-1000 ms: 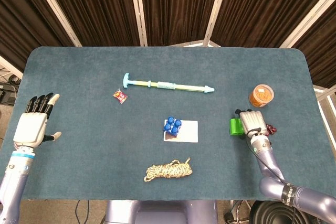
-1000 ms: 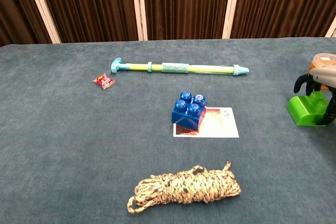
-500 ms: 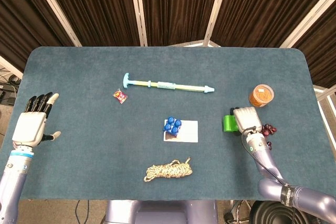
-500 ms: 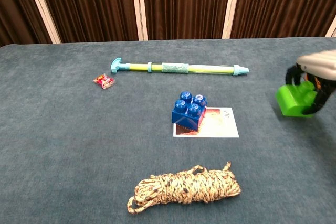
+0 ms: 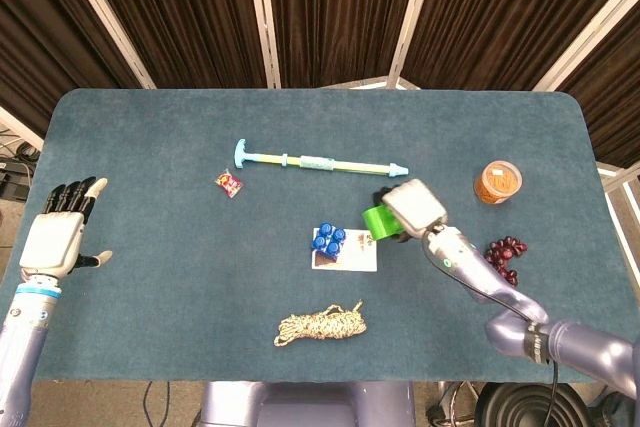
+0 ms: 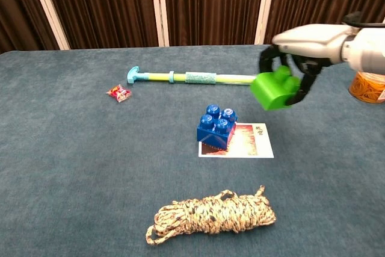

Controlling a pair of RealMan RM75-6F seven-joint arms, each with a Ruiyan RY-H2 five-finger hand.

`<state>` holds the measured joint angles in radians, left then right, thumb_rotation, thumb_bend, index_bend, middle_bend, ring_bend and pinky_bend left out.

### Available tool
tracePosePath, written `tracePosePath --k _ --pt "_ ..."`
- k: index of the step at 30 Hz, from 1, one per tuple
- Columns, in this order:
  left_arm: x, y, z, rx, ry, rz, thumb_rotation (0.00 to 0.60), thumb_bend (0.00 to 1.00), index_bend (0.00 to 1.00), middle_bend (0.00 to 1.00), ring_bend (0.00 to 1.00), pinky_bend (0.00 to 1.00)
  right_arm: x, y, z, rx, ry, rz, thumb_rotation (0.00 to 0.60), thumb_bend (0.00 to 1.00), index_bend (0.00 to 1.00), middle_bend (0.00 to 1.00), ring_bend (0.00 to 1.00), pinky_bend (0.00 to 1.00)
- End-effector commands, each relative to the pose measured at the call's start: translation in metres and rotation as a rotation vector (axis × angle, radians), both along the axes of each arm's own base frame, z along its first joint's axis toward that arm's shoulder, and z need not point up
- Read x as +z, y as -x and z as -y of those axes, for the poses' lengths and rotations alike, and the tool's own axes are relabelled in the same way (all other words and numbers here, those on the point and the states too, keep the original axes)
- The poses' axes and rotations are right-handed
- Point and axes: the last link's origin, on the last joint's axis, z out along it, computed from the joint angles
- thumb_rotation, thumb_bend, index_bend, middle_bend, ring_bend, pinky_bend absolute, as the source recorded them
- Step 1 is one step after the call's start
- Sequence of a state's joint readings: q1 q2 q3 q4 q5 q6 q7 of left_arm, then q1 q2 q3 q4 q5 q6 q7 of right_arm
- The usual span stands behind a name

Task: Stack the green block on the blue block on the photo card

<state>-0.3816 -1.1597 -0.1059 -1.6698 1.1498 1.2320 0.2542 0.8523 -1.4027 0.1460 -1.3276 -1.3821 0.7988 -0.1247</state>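
Observation:
My right hand (image 5: 412,207) (image 6: 307,43) grips the green block (image 5: 380,220) (image 6: 274,89) and holds it in the air, just right of and above the blue block (image 5: 328,240) (image 6: 216,126). The blue block stands on the left end of the photo card (image 5: 356,251) (image 6: 252,141), near the table's middle. My left hand (image 5: 62,233) hovers open at the table's left edge, holding nothing; only the head view shows it.
A long toy pump (image 5: 320,163) (image 6: 204,77) lies behind the card. A coiled rope (image 5: 320,324) (image 6: 212,215) lies in front of it. A small red wrapper (image 5: 229,183) (image 6: 119,92) sits at the left, an orange jar (image 5: 497,182) (image 6: 367,85) and dark grapes (image 5: 503,253) at the right.
My right hand has lifted the green block off the table and carried it left, from near the orange jar to beside the blue block. The left hand has barely moved.

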Motion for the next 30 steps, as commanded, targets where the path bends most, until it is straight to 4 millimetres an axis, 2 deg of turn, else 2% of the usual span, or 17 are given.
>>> tracePosePath --k 1,6,15,25,30 --pt "0.002 0.003 -0.001 0.013 -0.002 -0.005 0.6 0.0 0.0 0.0 0.0 0.0 -0.017 -0.025 0.01 0.161 -0.128 -0.038 0.6 0.77 0.47 0.62 0.52 0.57" --pt "0.004 0.009 -0.004 0.032 -0.012 -0.003 0.6 0.0 0.0 0.0 0.0 0.0 -0.025 -0.039 0.012 0.29 -0.172 -0.039 0.6 0.82 0.48 0.62 0.52 0.57" --pt "0.002 0.016 -0.01 0.059 -0.008 -0.017 0.6 0.0 0.0 0.0 0.0 0.0 -0.036 -0.058 0.021 0.511 -0.197 -0.123 0.6 0.84 0.48 0.62 0.52 0.56" --pt "0.001 0.017 -0.012 0.064 -0.003 -0.022 0.6 0.0 0.0 0.0 0.0 0.0 -0.045 -0.073 0.023 0.597 -0.198 -0.133 0.6 0.87 0.48 0.62 0.52 0.56" --pt "0.001 0.017 -0.011 0.062 -0.003 -0.023 0.6 0.0 0.0 0.0 0.0 0.0 -0.05 -0.073 0.023 0.593 -0.198 -0.16 0.6 0.87 0.48 0.62 0.52 0.56"
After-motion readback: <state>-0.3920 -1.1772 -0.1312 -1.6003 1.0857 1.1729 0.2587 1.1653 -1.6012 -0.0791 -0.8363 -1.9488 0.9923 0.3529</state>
